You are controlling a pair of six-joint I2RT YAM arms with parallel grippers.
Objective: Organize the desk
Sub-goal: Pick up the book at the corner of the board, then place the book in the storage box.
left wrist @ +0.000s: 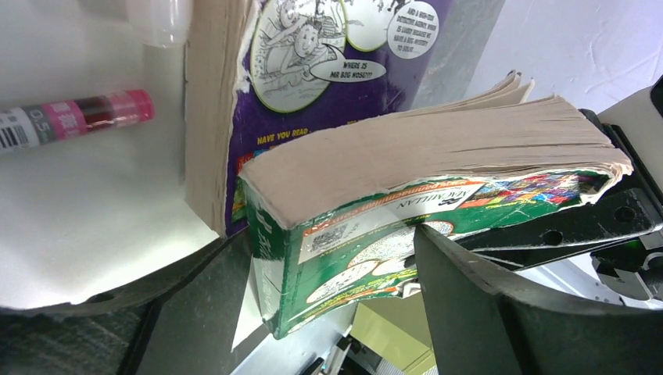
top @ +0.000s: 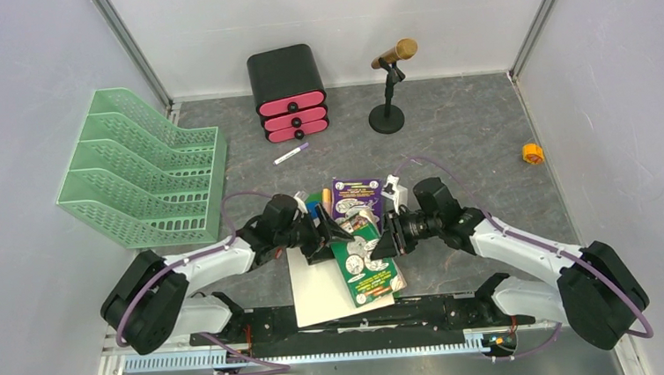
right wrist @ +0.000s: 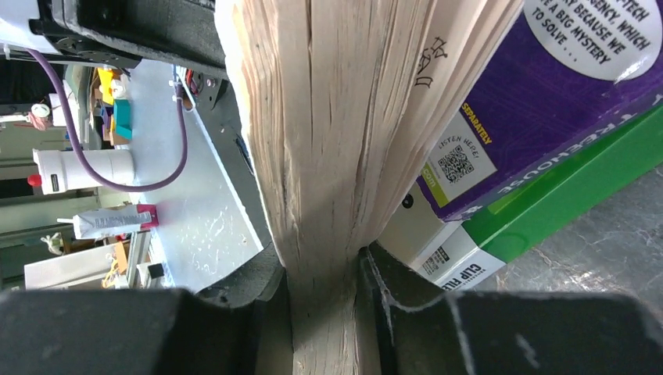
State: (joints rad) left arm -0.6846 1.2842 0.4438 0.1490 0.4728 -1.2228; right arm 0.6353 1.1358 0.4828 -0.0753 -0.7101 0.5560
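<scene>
The dark marbled table (top: 475, 133) is filling the floor of the walled cell, with bare surface showing along its right side and far edge. The mint-green tiered tray (top: 146, 170) is sitting at the left edge, partly overhanging it. The black drawer box (top: 288, 89) with pink fronts is standing against the back wall, and a microphone stand (top: 386, 104) is standing just to its right. A white sheet (top: 322, 290) is lying at the near edge between the two arms. The green book (top: 367, 260) is held up above the sheet, and the purple book (top: 355, 195) is just behind it. The right claw (top: 383, 241) is clenching the green book's page edge, with its fingers (right wrist: 414, 312) pressing the paper block from both sides. The left claw (top: 336, 233) is standing released, its jaws spread wide around the book's spine corner; one finger (left wrist: 485, 312) is lying against the cover. A marker (top: 292, 153) is lying in front of the drawers, well apart from the pile. A small orange roll (top: 533, 153) is sitting alone near the right wall.
</scene>
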